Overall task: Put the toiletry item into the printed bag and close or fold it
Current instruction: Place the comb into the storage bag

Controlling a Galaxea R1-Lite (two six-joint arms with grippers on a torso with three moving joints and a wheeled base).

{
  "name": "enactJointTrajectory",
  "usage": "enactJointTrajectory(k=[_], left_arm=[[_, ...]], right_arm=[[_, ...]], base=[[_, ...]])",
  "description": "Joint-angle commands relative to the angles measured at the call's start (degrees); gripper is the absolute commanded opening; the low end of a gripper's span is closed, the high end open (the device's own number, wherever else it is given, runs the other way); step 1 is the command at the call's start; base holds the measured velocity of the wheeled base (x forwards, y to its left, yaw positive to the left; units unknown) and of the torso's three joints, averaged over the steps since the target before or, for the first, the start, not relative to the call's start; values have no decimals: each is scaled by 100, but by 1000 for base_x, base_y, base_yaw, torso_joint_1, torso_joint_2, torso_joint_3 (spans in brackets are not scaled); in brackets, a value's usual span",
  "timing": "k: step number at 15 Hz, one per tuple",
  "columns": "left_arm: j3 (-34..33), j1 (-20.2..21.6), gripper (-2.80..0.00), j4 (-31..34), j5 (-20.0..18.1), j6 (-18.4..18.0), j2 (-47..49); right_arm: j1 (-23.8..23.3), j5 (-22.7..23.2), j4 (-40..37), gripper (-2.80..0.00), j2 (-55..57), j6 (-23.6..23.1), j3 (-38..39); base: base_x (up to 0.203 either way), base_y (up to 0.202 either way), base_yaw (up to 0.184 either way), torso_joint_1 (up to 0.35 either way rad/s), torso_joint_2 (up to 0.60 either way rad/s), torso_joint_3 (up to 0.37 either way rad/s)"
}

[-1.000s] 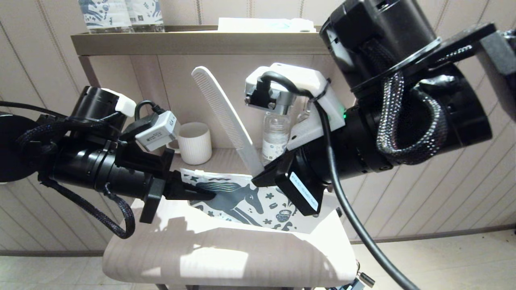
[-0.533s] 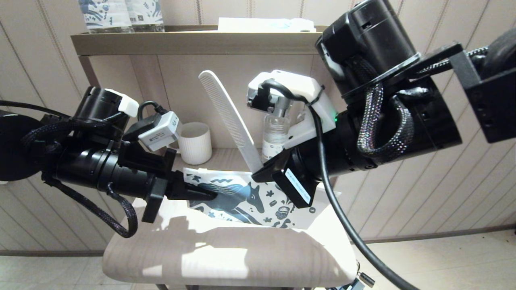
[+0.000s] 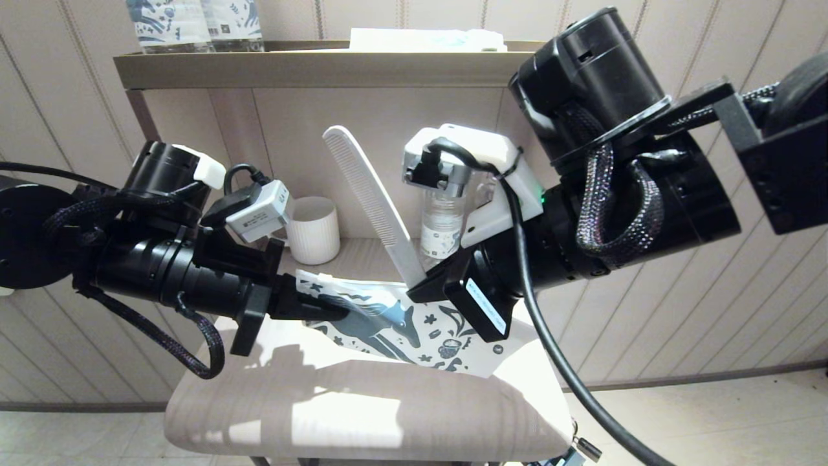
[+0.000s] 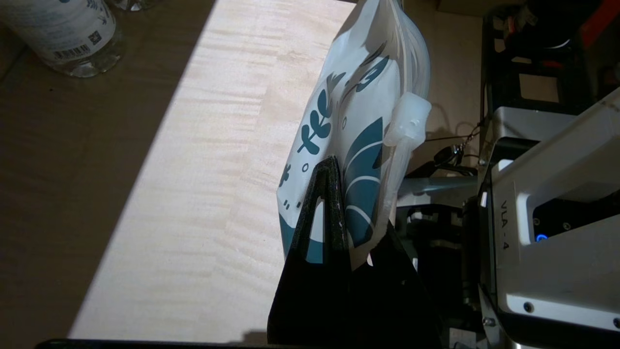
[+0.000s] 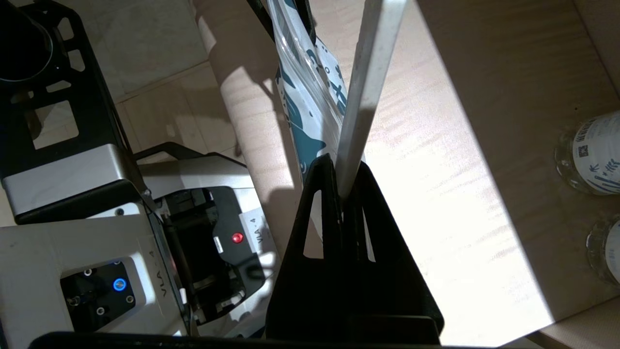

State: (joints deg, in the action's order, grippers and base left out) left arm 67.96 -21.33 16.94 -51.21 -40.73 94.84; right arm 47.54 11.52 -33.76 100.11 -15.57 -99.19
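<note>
The left gripper [image 3: 336, 312] is clamping tight on the near-left edge of the printed bag [image 3: 414, 321], holding the pouch raised and tilted above the wooden shelf surface [image 3: 362, 255]. In the left wrist view the closed fingers [image 4: 327, 203] are pinching the printed plastic just below the translucent zip slider [image 4: 409, 126].

The right gripper [image 3: 424, 286] is pinching the handle end of the white comb [image 3: 369, 188], its fingers stopped slightly open by it. The comb is standing steeply, toothed half uppermost and leaning away from the gripper, with its handle end sitting at the upper edge of the bag; whether it is entering the mouth cannot be told.

Behind the bag, a white ribbed cup [image 3: 314, 230] and a clear water bottle [image 3: 442, 223] are standing on the shelf.
</note>
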Motion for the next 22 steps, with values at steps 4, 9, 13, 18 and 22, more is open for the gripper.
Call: enactJointTrajectory(k=[4, 9, 13, 18, 22], left_arm=[[-55, -2, -280, -48, -3, -61, 25], [-92, -90, -280, -350, -12, -76, 96], [-95, -90, -280, -350, -20, -67, 101], [-90, -90, -280, -359, -29, -58, 105], [-90, -81, -280, -359, -38, -40, 122]], right_arm=[[22, 11, 1, -280, -150, 1, -100], [71, 25, 140, -280, -151, 6, 31], [71, 17, 255, -280, -150, -8, 302], [37, 17, 333, -280, -93, -19, 491], [7, 14, 664, -280, -288, -81, 957]], base=[[0, 0, 0, 0, 0, 0], [0, 0, 0, 0, 0, 0], [0, 0, 0, 0, 0, 0], [0, 0, 0, 0, 0, 0], [0, 0, 0, 0, 0, 0]])
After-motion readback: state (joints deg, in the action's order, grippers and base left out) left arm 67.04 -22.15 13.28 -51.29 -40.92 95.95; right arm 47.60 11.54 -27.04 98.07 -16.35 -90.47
